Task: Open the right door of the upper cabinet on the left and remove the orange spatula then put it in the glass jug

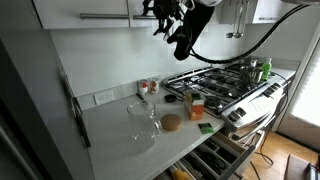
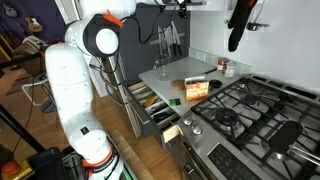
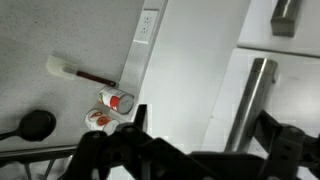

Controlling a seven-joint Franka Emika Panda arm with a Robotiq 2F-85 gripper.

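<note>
The upper cabinet (image 1: 90,10) is white and both its doors are closed. My gripper (image 1: 160,22) is up at the lower edge of the right door (image 1: 138,8). In the wrist view my gripper (image 3: 205,125) is open, with the door's steel bar handle (image 3: 250,100) between its fingers, close to the right finger. The glass jug (image 1: 143,115) stands empty on the grey counter (image 1: 110,130), below and to the left of the gripper. The orange spatula is hidden.
Two small red-and-white cans (image 1: 148,88) stand by the backsplash and also show in the wrist view (image 3: 120,100). A brown round disc (image 1: 172,122) and an orange box (image 1: 196,108) lie on the counter. The gas stove (image 1: 225,80) with a pot is beside it. Drawers (image 1: 215,155) stand open below.
</note>
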